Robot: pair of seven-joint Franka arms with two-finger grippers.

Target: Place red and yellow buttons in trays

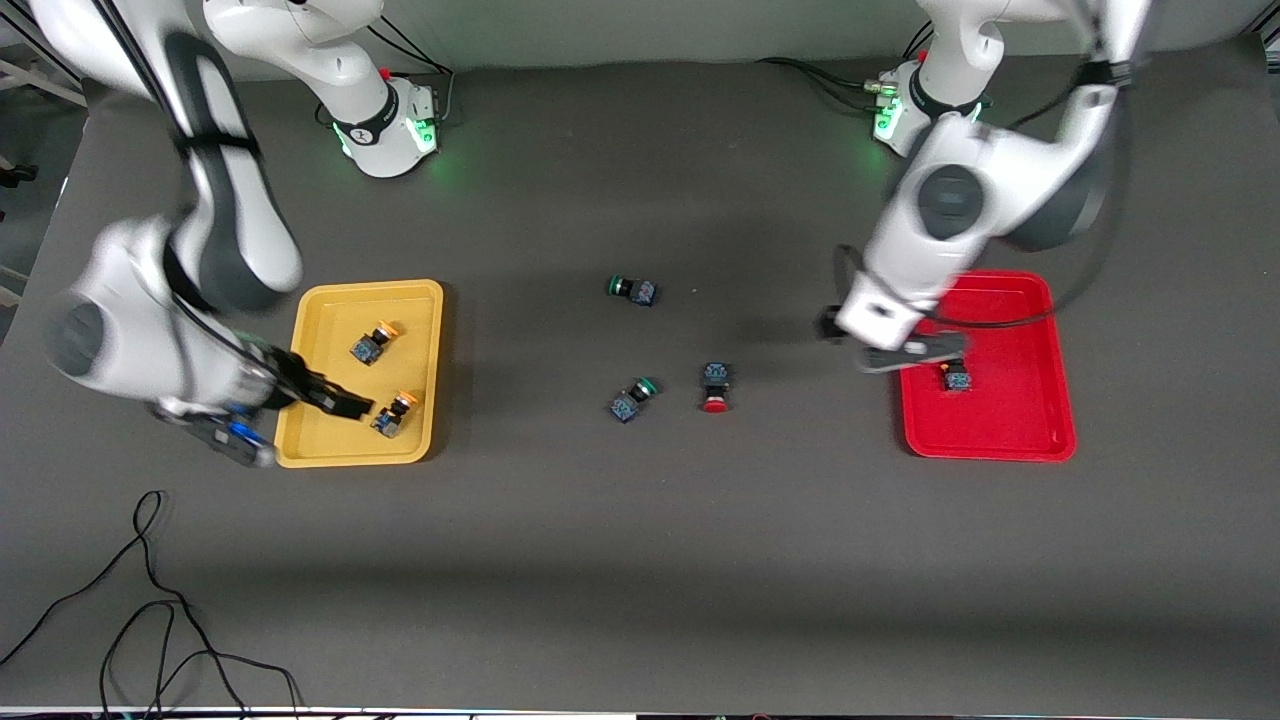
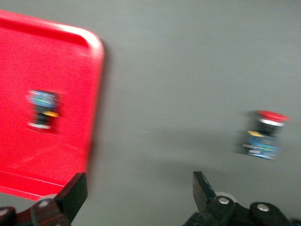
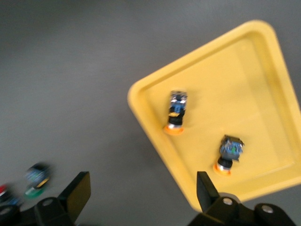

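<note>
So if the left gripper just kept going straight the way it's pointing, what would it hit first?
Probably bare table just beside the red tray. The open left gripper points down at the mat between the tray's rim and the loose red button; depth is hard to judge.

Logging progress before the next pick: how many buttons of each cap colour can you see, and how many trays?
Orange-yellow buttons: 2, both in the yellow tray, at and
Red buttons: 2, one on the table, one in the red tray at
Green buttons: 2, at and
Trays: 2
Total: 8
</note>
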